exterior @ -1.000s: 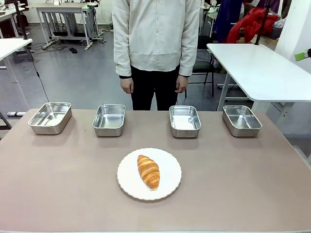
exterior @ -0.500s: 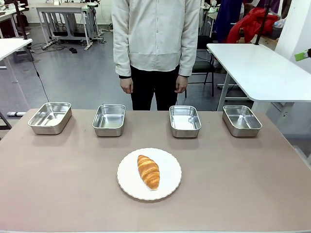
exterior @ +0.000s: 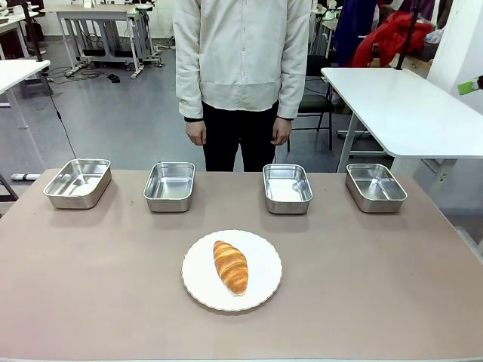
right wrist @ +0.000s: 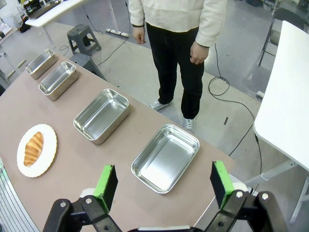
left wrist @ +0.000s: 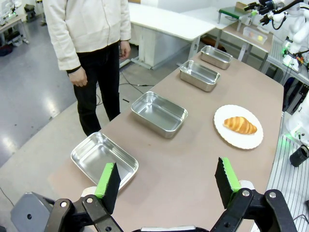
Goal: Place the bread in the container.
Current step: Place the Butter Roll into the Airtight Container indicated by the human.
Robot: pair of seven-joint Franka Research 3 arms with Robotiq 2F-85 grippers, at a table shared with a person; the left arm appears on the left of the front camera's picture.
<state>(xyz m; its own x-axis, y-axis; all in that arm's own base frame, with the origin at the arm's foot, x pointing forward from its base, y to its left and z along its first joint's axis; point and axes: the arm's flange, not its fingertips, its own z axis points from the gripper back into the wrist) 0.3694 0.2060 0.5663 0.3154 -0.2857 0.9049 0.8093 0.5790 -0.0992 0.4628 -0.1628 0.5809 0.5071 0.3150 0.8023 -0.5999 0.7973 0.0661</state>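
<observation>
The bread (exterior: 231, 267), a golden-brown croissant, lies on a round white plate (exterior: 196, 285) at the table's middle front; it also shows as the bread (left wrist: 240, 125) and the bread (right wrist: 33, 148) in the wrist views. Several alike steel containers stand in a row along the far edge, one of them the container (exterior: 287, 188) just right of centre. My left gripper (left wrist: 168, 186) hangs open high above the table's left end, beyond the leftmost container (left wrist: 103, 160). My right gripper (right wrist: 163, 186) hangs open above the right end, near the container (right wrist: 166, 157). Neither holds anything.
A person (exterior: 243, 75) stands at the far side behind the pans, hands hanging at the sides. A white table (exterior: 407, 113) stands off to the right beyond the table's edge. Bare brown tabletop surrounds the plate.
</observation>
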